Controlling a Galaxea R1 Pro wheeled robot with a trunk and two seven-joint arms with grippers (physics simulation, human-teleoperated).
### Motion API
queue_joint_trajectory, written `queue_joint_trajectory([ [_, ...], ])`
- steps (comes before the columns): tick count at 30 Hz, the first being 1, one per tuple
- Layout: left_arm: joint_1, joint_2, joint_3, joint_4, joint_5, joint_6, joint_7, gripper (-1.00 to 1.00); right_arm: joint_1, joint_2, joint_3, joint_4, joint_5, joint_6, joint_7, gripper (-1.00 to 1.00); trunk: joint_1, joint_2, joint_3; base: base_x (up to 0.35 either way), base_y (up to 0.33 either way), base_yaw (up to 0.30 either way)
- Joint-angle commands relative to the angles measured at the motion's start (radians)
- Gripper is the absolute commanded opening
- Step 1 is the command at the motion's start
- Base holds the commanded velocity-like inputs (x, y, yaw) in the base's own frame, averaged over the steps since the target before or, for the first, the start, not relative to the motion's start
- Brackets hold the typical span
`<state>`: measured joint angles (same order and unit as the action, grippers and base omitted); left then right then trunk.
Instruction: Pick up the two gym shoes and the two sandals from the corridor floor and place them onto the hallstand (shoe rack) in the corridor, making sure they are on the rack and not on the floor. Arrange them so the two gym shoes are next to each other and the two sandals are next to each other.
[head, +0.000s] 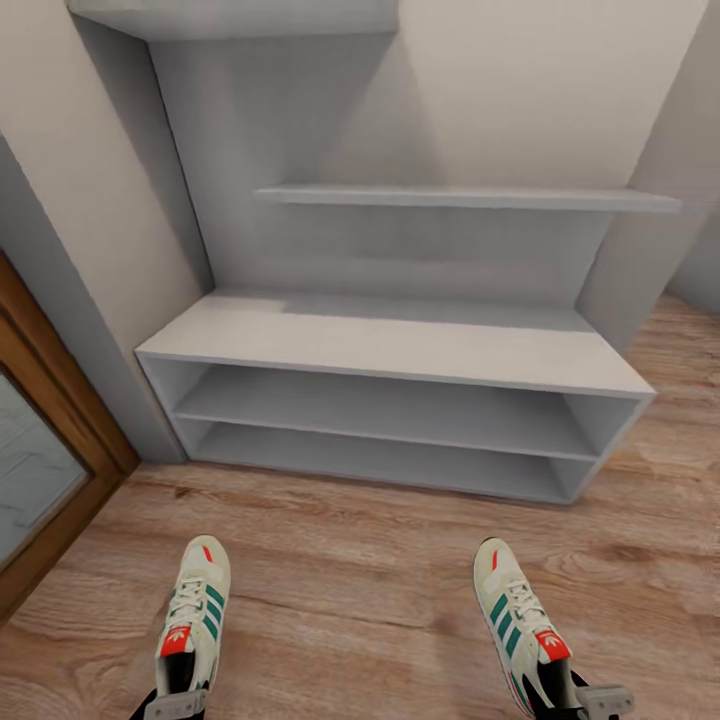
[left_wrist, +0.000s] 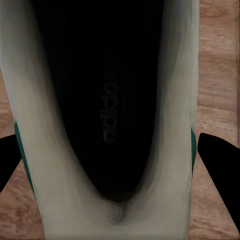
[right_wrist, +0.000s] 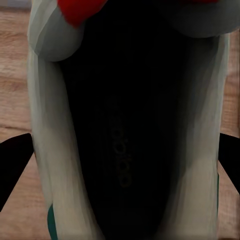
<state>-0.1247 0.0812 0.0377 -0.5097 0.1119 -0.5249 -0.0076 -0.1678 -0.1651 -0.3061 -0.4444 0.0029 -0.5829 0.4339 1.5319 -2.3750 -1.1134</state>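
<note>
Left pincer (left_wrist: 120, 155) gripping gym shoe (head: 192, 625), right pincer (right_wrist: 120, 160) likewise, hallstand (head: 400, 345) ahead

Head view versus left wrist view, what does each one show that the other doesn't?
Head view alone: the hallstand with its two low compartments and stepped shelves, the right gym shoe, and a wood-framed door on the left.

Left wrist view alone: the dark inside of the left gym shoe, with adidas lettering on the insole, and a dark finger at each side of the shoe.

Both: the left gym shoe and the floor.
</note>
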Motion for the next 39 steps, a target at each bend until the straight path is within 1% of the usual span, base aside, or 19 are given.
queue_joint_trajectory([
  [1, 0.000, 0.001, -0.001, 0.000, 0.009, -0.003, -0.002, -1.00, -0.001, 0.001, -0.007, 0.001, 0.000, -0.001, 0.009, -1.00, 0.000, 0.000, 0.001, 0.000, 0.000, -0.157],
  [8, 0.000, 0.000, -0.002, 0.000, 0.010, -0.017, -0.002, -1.00, -0.001, 0.001, -0.007, 0.001, 0.000, -0.002, 0.009, -1.00, 0.000, 0.000, 0.011, -0.083, -0.046, -0.157],
  [14, 0.000, -0.002, -0.002, 0.002, 0.008, -0.024, -0.002, -1.00, -0.001, 0.001, -0.007, 0.001, 0.000, -0.002, 0.009, -1.00, 0.000, 0.000, 0.020, -0.200, -0.210, -0.136],
  [39, 0.000, -0.004, -0.002, 0.000, 0.008, -0.024, -0.002, -1.00, -0.001, 0.001, -0.007, -0.001, 0.002, 0.000, 0.009, -1.00, 0.000, 0.000, 0.022, -0.009, -0.270, -0.006],
])
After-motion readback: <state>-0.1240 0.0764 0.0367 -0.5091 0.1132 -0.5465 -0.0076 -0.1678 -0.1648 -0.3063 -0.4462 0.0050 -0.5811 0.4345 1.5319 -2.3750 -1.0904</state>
